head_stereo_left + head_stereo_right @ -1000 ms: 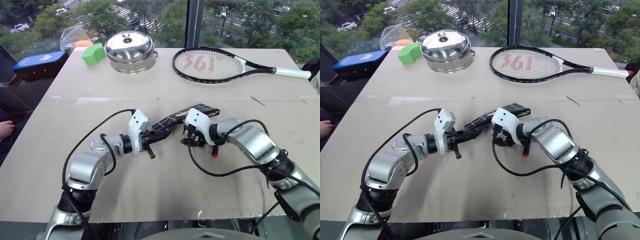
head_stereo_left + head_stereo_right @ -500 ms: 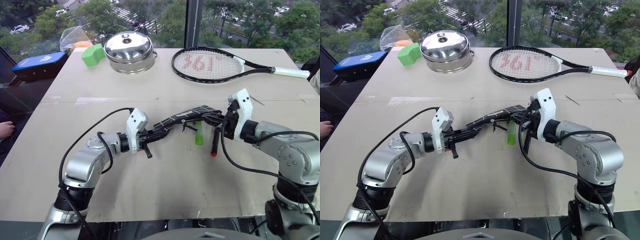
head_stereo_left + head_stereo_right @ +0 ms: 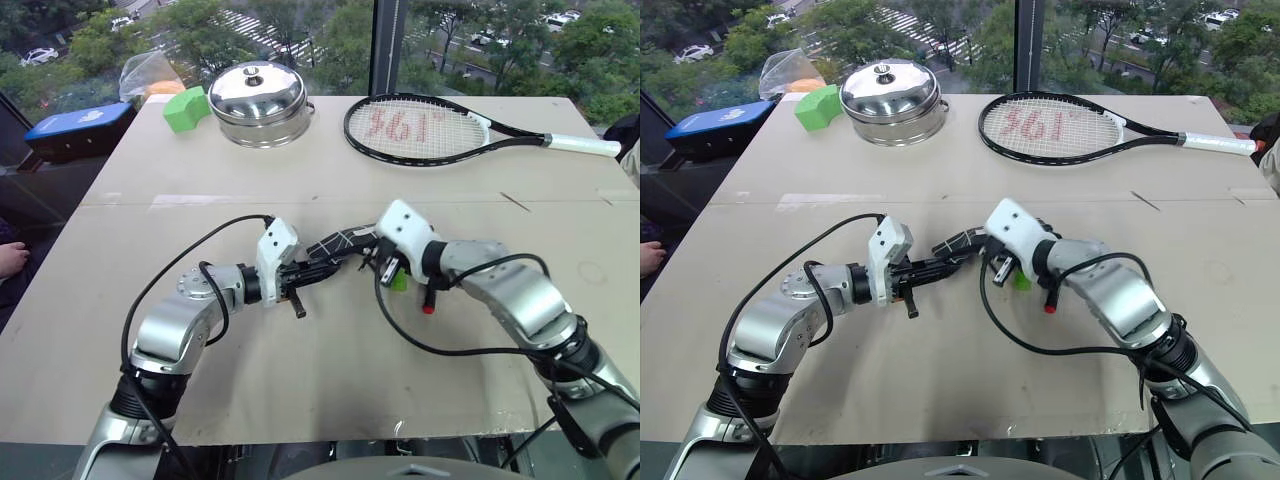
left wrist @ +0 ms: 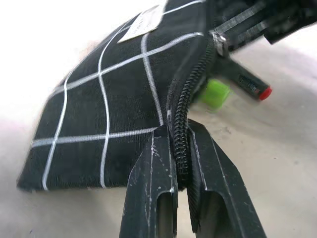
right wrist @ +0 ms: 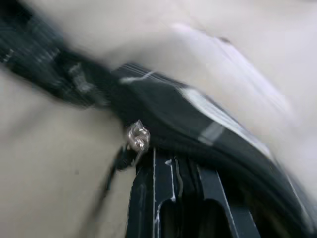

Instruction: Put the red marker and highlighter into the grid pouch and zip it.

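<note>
Left gripper (image 4: 181, 148) clamped on grid pouch (image 4: 114, 99) to steady it; right gripper (image 5: 171, 173) pinched shut at zipper.

The grid pouch (image 4: 114, 94) (black fabric, white grid lines, a small white label near one corner) is held lifted off the table, its zipper edge uppermost. The highlighter (image 4: 216, 93) (light green, stubby) is seen lying on the table just beside the pouch. The red marker (image 3: 428, 298) (dark body, red end) lies next to the highlighter, outside the pouch.
</note>
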Robot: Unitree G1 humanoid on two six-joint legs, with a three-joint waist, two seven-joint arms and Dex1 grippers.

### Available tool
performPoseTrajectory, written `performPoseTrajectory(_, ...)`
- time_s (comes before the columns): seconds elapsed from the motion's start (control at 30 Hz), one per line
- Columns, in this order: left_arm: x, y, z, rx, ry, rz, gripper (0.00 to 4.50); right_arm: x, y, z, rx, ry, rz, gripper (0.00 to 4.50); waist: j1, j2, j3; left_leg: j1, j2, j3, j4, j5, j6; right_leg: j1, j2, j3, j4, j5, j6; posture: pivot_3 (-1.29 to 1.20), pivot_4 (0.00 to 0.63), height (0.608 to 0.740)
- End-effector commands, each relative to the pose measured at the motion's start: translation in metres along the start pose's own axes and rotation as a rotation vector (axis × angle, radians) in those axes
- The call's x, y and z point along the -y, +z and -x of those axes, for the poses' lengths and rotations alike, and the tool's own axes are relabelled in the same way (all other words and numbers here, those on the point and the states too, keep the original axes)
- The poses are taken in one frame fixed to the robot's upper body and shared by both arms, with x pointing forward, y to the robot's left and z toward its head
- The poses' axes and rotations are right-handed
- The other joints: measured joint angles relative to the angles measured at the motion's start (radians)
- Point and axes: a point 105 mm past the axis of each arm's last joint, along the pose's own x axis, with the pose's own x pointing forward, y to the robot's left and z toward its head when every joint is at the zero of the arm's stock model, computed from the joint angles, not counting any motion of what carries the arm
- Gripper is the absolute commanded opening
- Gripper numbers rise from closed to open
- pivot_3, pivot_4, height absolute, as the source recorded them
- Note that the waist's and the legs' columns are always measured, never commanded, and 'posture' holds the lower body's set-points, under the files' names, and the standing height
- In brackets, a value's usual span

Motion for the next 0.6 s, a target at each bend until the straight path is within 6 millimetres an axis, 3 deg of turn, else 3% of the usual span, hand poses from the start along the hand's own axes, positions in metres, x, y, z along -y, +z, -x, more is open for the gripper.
performPoseTrajectory(0.03,-0.007,0.007,-0.001,0.002,0.034,-0.030,0.00,0.001,0.019,-0.006,0.039,-0.008,0.302,0.02,-0.002,-0.001,0.000,0.000,0.000,0.000,0.000,0.000,0.000,0.000,0.000,0.000,0.000,0.000,0.000,0.00,0.150,0.740)
performPoseTrajectory(0.13,-0.008,0.006,-0.002,-0.002,0.041,-0.029,0.00,0.006,0.015,-0.010,0.001,-0.016,0.424,0.02,0.000,-0.002,0.001,0.000,0.001,0.000,0.000,0.000,-0.001,0.000,0.000,0.000,0.000,-0.001,0.001,0.00,0.150,0.740)
performPoseTrajectory(0.47,-0.009,0.005,-0.001,-0.016,0.053,-0.019,0.00,0.011,-0.003,-0.018,-0.102,-0.037,0.548,4.44,-0.001,-0.002,0.001,0.000,0.001,0.000,0.000,0.002,-0.003,0.000,0.000,0.000,0.001,0.000,0.000,0.00,0.150,0.740)
performPoseTrajectory(0.6,-0.009,0.004,0.000,-0.022,0.056,-0.013,0.00,0.013,-0.005,-0.018,-0.119,-0.039,0.565,4.44,-0.001,-0.002,0.001,0.000,0.001,0.000,0.000,0.002,-0.004,0.000,0.000,0.000,0.001,0.000,0.000,0.00,0.150,0.740)
